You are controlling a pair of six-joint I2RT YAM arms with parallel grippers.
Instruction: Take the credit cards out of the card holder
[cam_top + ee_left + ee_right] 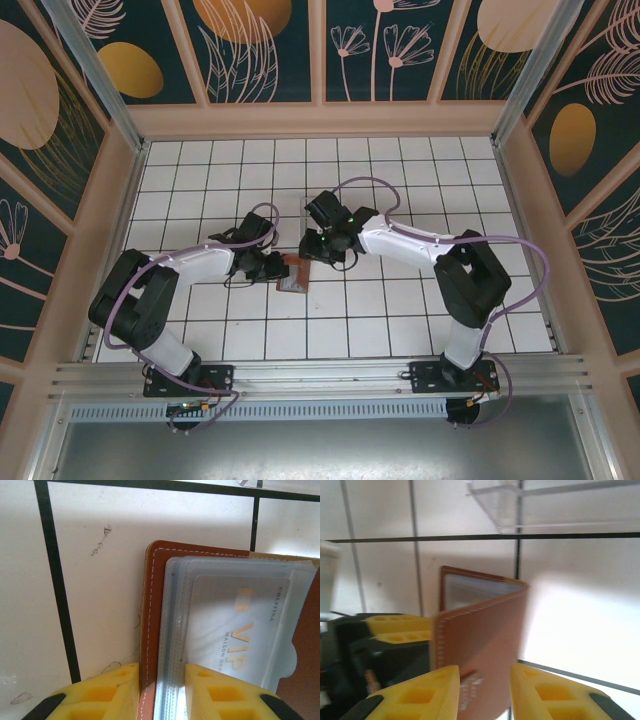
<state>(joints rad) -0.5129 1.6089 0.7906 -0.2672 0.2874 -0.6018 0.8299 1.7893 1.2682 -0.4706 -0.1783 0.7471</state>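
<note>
- White-tiled table (400, 330): one. No card lies loose on the tiles seen from above, so by this showing nothing is out yet and the whole removal is left.
- Grippers: two.
  - The left gripper (161, 696) reaches the card holder (293, 272) from its 9 o'clock in the top view. It is clamped on one leaf's edge, with leather and clear plastic together between its yellow fingers (102, 695).
  - The right gripper (485, 695) comes in from about 2 o'clock and is not yet closed on the other leather cover, which stands tilted up.
- Acrylic stand (545, 505): one, clear, at 12 o'clock beyond the holder in the right wrist view and apart from it.
- Card holder: one, brown leather, near the table's middle, partly open and held by the left gripper only.
- Sleeves (172, 630): a stack of clear layers, too thin at the edge to count.
- VIP card (235, 630): one pale card counted, sitting inside the top sleeve. Whether others lie behind it cannot be told.
</note>
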